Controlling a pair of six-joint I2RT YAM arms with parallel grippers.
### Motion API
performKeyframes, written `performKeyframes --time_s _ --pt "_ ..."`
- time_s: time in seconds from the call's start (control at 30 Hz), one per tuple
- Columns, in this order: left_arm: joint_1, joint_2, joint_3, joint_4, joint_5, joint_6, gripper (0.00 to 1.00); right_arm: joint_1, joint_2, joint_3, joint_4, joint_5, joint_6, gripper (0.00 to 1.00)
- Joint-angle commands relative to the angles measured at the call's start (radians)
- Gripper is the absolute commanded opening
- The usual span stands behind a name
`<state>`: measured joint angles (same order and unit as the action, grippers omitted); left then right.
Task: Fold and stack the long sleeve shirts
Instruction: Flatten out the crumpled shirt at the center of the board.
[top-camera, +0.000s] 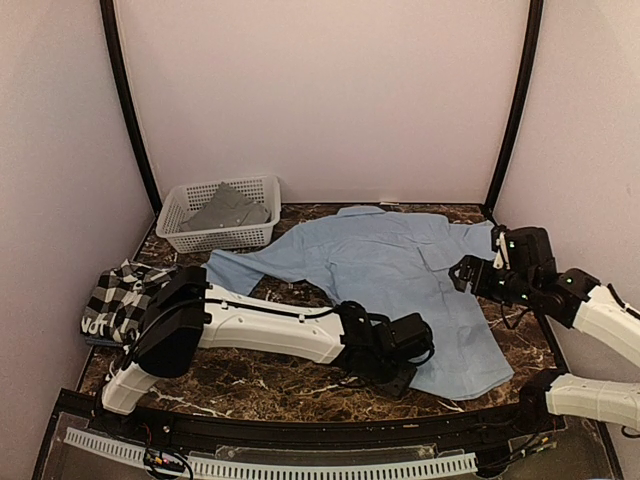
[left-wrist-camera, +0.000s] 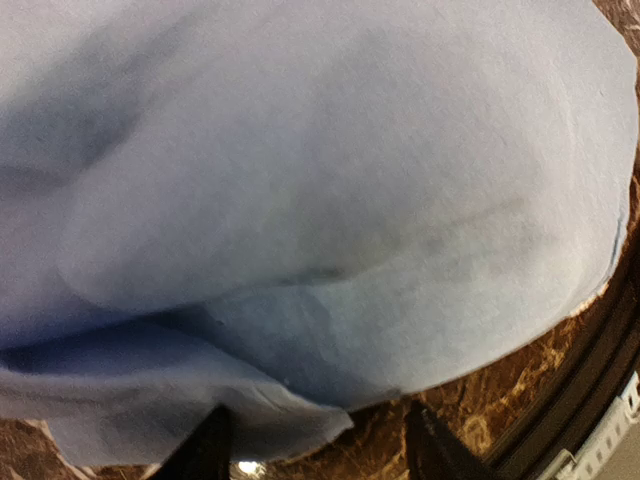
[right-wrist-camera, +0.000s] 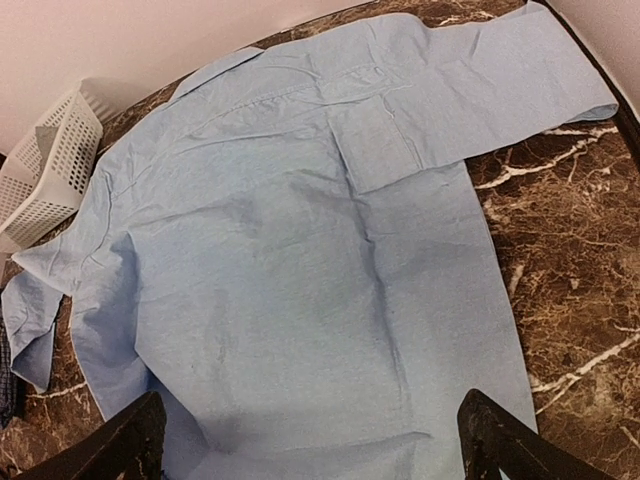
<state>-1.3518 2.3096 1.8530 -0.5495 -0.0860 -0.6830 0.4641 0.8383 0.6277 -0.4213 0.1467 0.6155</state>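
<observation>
A plain light blue long sleeve shirt (top-camera: 400, 270) lies spread flat on the marble table, collar towards the back. My left gripper (top-camera: 405, 378) is low at the shirt's near left hem. In the left wrist view it (left-wrist-camera: 315, 450) is open, and the hem corner (left-wrist-camera: 290, 415) lies between its fingers (left-wrist-camera: 205, 450). My right gripper (top-camera: 465, 274) hovers over the shirt's right side. In the right wrist view it (right-wrist-camera: 315, 445) is open and empty above the shirt's body (right-wrist-camera: 300, 280). A black-and-white checked shirt (top-camera: 120, 300) lies folded at the left.
A white lattice basket (top-camera: 190, 200) at the back left holds a grey shirt (top-camera: 228, 210); the basket also shows in the right wrist view (right-wrist-camera: 50, 170). Curtain walls close in the table on three sides. A black rail (top-camera: 300, 430) runs along the near edge.
</observation>
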Motion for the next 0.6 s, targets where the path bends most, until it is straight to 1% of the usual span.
performKeyframes --time_s 0.0,0.03,0.07,0.1,0.13,0.17,0.2,0.23,0.27,0.3,0.33,0.4,0.47,0.5,0.53,0.57 --pt "-0.003 0.012 0.037 -0.099 -0.106 -0.112 0.52 0.008 -0.029 -0.031 -0.038 0.051 0.03 0.99" --pt "-0.003 0.011 0.041 -0.116 -0.136 -0.121 0.46 0.008 -0.028 -0.034 -0.042 0.044 0.036 0.99" --pt "-0.003 0.009 0.049 -0.128 -0.151 -0.142 0.43 0.008 -0.027 -0.039 -0.042 0.033 0.044 0.99" --pt "-0.001 0.01 0.054 -0.154 -0.178 -0.152 0.37 0.01 -0.024 -0.043 -0.037 0.024 0.049 0.99" --pt "-0.002 0.006 0.066 -0.189 -0.194 -0.175 0.33 0.01 -0.019 -0.048 -0.031 0.022 0.052 0.99" --pt "-0.001 0.004 0.071 -0.203 -0.22 -0.192 0.27 0.01 -0.01 -0.054 -0.026 0.023 0.053 0.99" --pt "-0.001 -0.007 0.076 -0.222 -0.23 -0.198 0.21 0.011 0.001 -0.057 -0.022 0.023 0.054 0.99" --pt "0.0 -0.021 0.073 -0.23 -0.239 -0.208 0.19 0.013 0.016 -0.061 -0.018 0.021 0.053 0.99" --pt "-0.001 -0.03 0.069 -0.244 -0.242 -0.213 0.13 0.015 0.029 -0.063 -0.012 0.019 0.053 0.99" --pt "0.0 -0.054 0.055 -0.247 -0.244 -0.222 0.11 0.019 0.043 -0.067 -0.001 0.018 0.053 0.99" --pt "0.0 -0.069 0.042 -0.25 -0.243 -0.228 0.05 0.023 0.056 -0.072 0.012 0.015 0.054 0.99" --pt "0.002 -0.13 -0.009 -0.236 -0.229 -0.247 0.0 0.028 0.084 -0.083 0.041 0.01 0.057 0.99" --pt "0.007 -0.209 -0.09 -0.2 -0.206 -0.268 0.0 0.03 0.117 -0.088 0.065 0.006 0.058 0.98" --pt "0.009 -0.274 -0.161 -0.184 -0.192 -0.286 0.0 0.03 0.14 -0.087 0.075 0.001 0.059 0.98" --pt "0.016 -0.308 -0.199 -0.144 -0.166 -0.308 0.0 0.031 0.157 -0.088 0.086 -0.007 0.061 0.97" --pt "0.02 -0.383 -0.289 -0.096 -0.153 -0.32 0.0 0.031 0.171 -0.088 0.096 -0.015 0.061 0.97"
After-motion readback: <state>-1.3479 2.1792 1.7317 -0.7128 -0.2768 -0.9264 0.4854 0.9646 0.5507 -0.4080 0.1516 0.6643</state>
